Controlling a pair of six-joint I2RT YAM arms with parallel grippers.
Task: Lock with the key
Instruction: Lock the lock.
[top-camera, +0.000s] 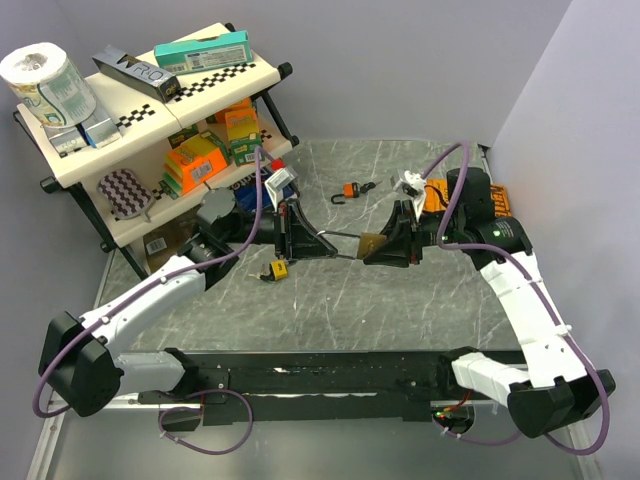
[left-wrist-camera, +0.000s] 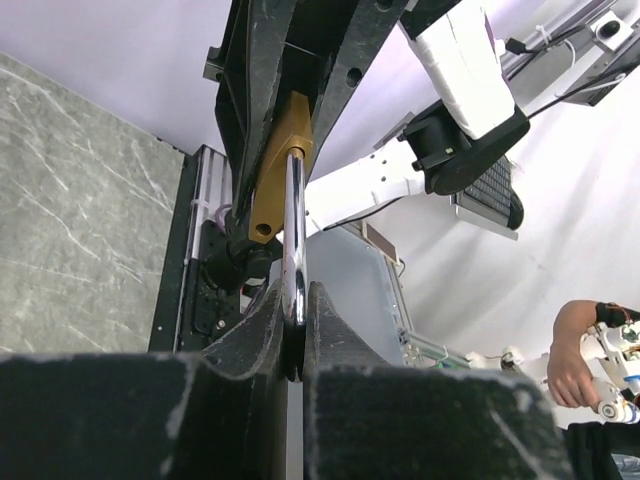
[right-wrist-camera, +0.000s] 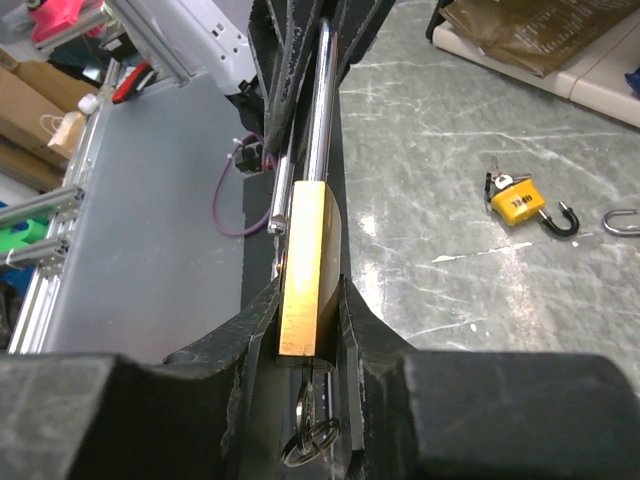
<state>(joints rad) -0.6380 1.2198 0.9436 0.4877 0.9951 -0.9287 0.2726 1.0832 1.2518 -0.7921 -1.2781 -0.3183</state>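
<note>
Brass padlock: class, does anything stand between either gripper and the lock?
Nothing visible does. The left gripper is shut on the shackle of the brass padlock; the right gripper holds its body, and keys hang from the body's other end.

The table is grey with white streaks, like stone. A small yellow lock lies on it with its hook open and keys at its top. An orange lock lies farther back, and its hook is open too. At the back left stands a shelf with two boards. On the top board are a paper roll, a dark box and a long blue-green box. The lower board holds orange and green boxes and a zigzag thing.
</note>
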